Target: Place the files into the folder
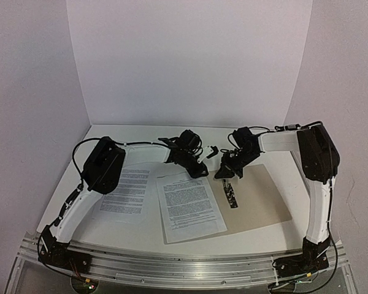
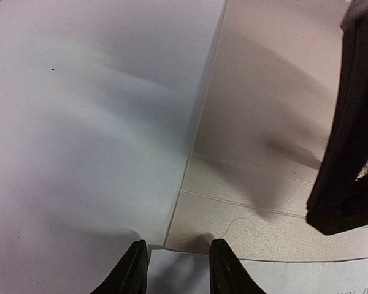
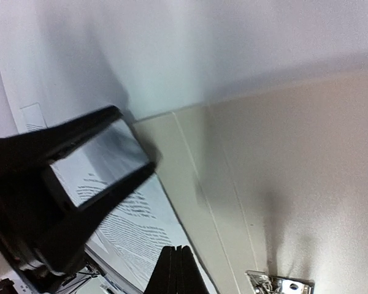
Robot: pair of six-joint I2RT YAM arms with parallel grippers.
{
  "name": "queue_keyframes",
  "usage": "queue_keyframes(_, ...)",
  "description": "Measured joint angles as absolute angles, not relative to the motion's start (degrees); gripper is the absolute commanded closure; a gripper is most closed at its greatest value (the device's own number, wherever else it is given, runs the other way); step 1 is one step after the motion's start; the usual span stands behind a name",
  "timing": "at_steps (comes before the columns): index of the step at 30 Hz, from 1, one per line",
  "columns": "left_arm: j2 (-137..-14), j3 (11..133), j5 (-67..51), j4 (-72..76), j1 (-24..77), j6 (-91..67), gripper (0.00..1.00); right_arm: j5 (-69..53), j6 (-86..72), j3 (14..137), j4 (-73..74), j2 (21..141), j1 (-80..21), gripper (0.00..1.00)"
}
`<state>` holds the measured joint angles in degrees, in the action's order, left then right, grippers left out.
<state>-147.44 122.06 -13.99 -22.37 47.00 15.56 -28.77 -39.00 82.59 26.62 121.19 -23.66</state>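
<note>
The tan folder [image 1: 260, 199] lies open on the right of the table, with its metal fastener strip [image 1: 231, 195] near its left edge. One printed sheet [image 1: 190, 205] lies with its right side over the folder's left part. The second sheet [image 1: 126, 191] lies further left on the table. My left gripper [image 1: 199, 171] is open, and in the left wrist view [image 2: 178, 244] the jaws straddle the middle sheet's far corner [image 2: 184, 274]. My right gripper [image 1: 222, 173] is shut and empty, just above the folder's far left corner [image 3: 294, 153], close to the left gripper.
White walls close the table [image 1: 110, 138] at the back and on both sides. An aluminium rail [image 1: 184, 260] runs along the near edge. The two grippers are only a few centimetres apart; the right gripper's fingers [image 2: 349, 122] show at the right of the left wrist view.
</note>
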Motion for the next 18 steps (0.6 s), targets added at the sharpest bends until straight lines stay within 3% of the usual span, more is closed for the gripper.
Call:
queue_keyframes(10,-147.44,123.62,-14.84,-22.69,47.48,16.78,0.63,-23.55,-38.69,86.15,26.58,121.07,-24.02,1.00)
queue_keyframes(18,-142.85,125.25,-16.59,-24.76,45.99,19.13,0.58,-15.29,-37.76,82.56,28.35,111.92,-26.19,1.00)
